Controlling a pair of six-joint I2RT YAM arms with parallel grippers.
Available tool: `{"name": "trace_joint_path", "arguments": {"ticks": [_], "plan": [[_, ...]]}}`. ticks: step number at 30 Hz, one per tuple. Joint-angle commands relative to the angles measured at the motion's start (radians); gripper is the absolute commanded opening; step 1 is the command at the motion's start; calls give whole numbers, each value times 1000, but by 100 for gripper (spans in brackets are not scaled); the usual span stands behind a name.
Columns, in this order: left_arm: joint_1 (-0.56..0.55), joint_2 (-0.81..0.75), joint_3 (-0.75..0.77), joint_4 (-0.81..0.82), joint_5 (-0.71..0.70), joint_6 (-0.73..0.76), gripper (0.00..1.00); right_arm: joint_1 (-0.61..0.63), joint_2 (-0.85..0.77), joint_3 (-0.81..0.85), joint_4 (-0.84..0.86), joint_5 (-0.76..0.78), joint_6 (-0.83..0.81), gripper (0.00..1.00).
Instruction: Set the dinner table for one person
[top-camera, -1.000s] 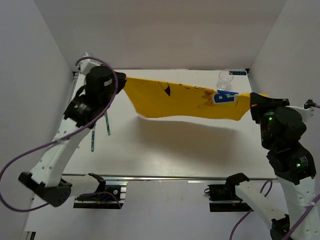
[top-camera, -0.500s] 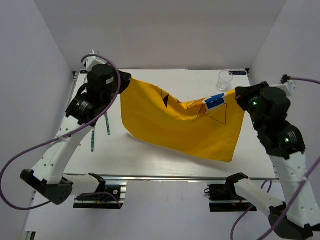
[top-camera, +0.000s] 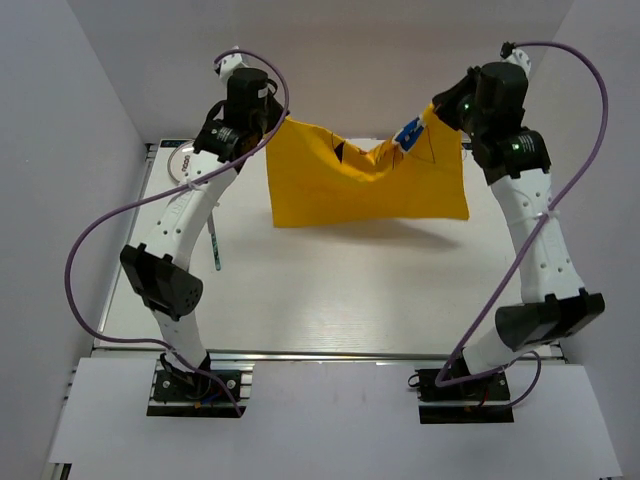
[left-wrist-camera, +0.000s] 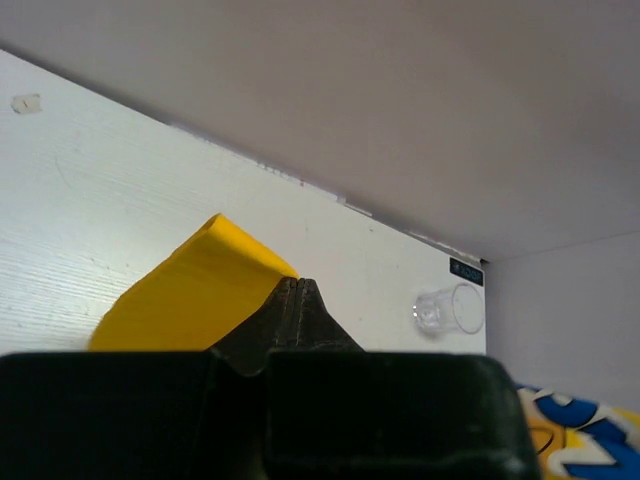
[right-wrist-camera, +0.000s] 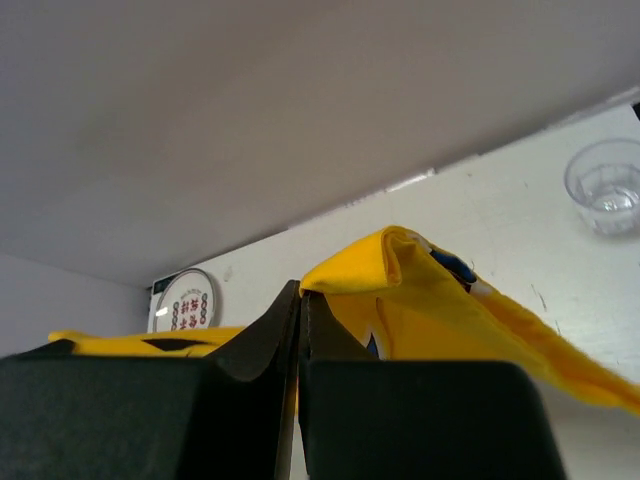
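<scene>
The yellow printed placemat (top-camera: 365, 185) hangs stretched in the air over the far half of the white dinner table (top-camera: 350, 300). My left gripper (top-camera: 275, 122) is shut on its top left corner, and the yellow fold (left-wrist-camera: 190, 290) shows at the closed tips (left-wrist-camera: 298, 286) in the left wrist view. My right gripper (top-camera: 436, 112) is shut on the top right corner, where the cloth (right-wrist-camera: 430, 290) bunches beside the closed tips (right-wrist-camera: 301, 292). The mat sags in the middle between the two grippers.
A patterned plate (top-camera: 181, 165) lies at the far left of the table and also shows in the right wrist view (right-wrist-camera: 184, 300). A clear glass (right-wrist-camera: 608, 185) stands at the far right corner (left-wrist-camera: 449, 310). Utensils (top-camera: 215, 248) lie along the left side.
Both arms have reached toward the far wall, carrying the placemat back. The mat has gone from drooping over the table's middle to hanging at the far side.
</scene>
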Motion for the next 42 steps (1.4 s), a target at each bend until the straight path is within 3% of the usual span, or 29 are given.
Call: {"name": "trace_joint_path", "arguments": {"ticks": [1, 5, 10, 13, 17, 18, 19, 20, 21, 22, 23, 25, 28, 32, 34, 37, 38, 42], "plan": [[29, -69, 42, 90, 25, 90, 0, -55, 24, 122, 79, -173, -72, 0], [39, -152, -80, 191, 23, 144, 0, -90, 4, 49, 91, -262, -93, 0], [39, -385, -626, 502, 49, 146, 0, -124, -185, -535, 393, -375, -111, 0], [30, -474, -907, 573, 65, 78, 0, -133, -281, -830, 571, -463, -127, 0], [21, -566, -1218, 583, 91, -44, 0, -135, -360, -1114, 668, -530, -113, 0], [21, -586, -1269, 560, 103, -72, 6, -133, -404, -1167, 688, -556, -108, 12], [21, -606, -1354, 550, 118, -100, 20, -136, -429, -1216, 702, -563, -102, 36], [21, -664, -1387, 497, 120, -135, 50, -133, -493, -1297, 702, -572, -93, 50], [21, -701, -1415, 466, 117, -135, 64, -135, -531, -1332, 699, -573, -90, 54], [12, -744, -1444, 436, 112, -147, 75, -132, -567, -1359, 687, -569, -90, 68], [12, -835, -1450, 384, 89, -143, 90, -135, -634, -1388, 642, -554, -93, 89], [12, -897, -1424, 336, 59, -120, 98, -132, -671, -1389, 566, -526, -113, 89], [12, -893, -1349, 276, 14, -82, 98, -127, -612, -1311, 472, -486, -157, 89], [12, -660, -1115, 233, 95, -49, 98, -119, -390, -1142, 398, -410, -183, 89], [12, -462, -1017, 202, 127, -45, 98, -118, -265, -1041, 351, -394, -212, 89], [12, -205, -813, 78, 160, -45, 98, -107, 65, -806, 198, -429, -254, 89], [12, -152, -738, 58, 166, -46, 98, -104, 108, -760, 168, -422, -257, 89], [12, 16, -669, -8, 175, -49, 97, -56, 227, -663, 93, -295, -265, 89]]}}
